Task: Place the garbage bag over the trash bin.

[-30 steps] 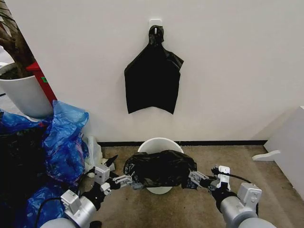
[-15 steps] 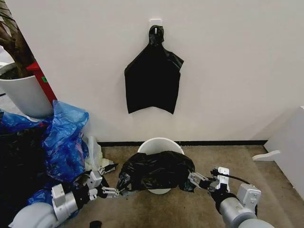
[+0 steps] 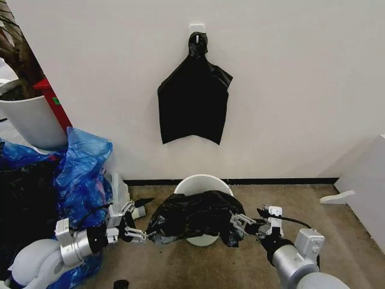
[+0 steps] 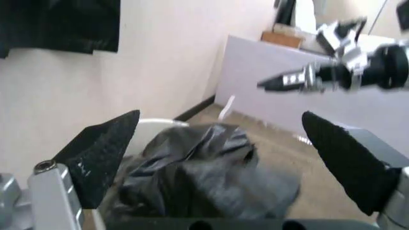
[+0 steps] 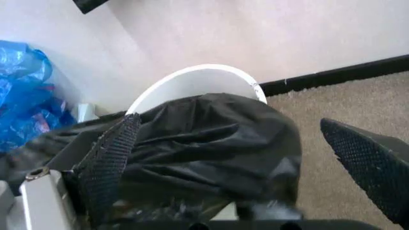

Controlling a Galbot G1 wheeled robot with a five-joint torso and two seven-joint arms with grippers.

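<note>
The bag (image 3: 195, 217) lies crumpled across the near half of the bin (image 3: 201, 182), on the floor against the wall. The bin's far rim and inner wall are bare, so the bag is draped on top, not yet pulled over the rim.

The left gripper (image 3: 137, 226) sits low at the bag's left edge. In its wrist view the fingers (image 4: 102, 153) are spread wide with the bag (image 4: 204, 177) between and beyond them, nothing pinched: released. The right gripper (image 3: 240, 224) is at the bag's right edge. Its fingers (image 5: 112, 167) are also wide apart, with the bag (image 5: 211, 139) and bin rim (image 5: 191, 72) ahead: released too. The right gripper (image 4: 300, 79) also shows across the bag in the left wrist view.

One gripper on each side of the bag, probably so that both can take opposite edges and stretch the opening over the rim. The bag probably stays up because the rim supports it.

Count: one bin, two grippers, one black bag on the bin. A second black bag (image 3: 194, 99) hangs from a wall hook (image 3: 197, 29) above the bin. Several blue bags (image 3: 81, 174) are piled to the left, exact number unclear. One white plant pot (image 3: 30, 120) stands at far left.
</note>
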